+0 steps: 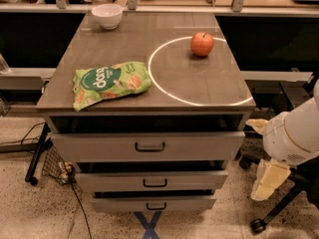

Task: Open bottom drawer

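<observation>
The bottom drawer [154, 202] is the narrowest grey front, lowest of three on the cabinet, with a small dark bracket handle [156, 206]. It sits nearly flush under the mid-sized drawer [152, 180], with only a thin dark gap above it. The widest top drawer [148, 146] is above both. My arm's white rounded body [294, 133] is at the right edge, beside the cabinet's right side. My gripper [269, 180] hangs below it as a cream piece, at about the middle drawer's height. It is well right of the handle and touches nothing.
On the cabinet top [124, 49] lie a green snack bag [109, 83], a red apple [202, 44] inside a white ring, and a white bowl [107, 15]. Office chair legs [279, 210] stand at the lower right. A wire basket and cables [55, 166] are at the lower left.
</observation>
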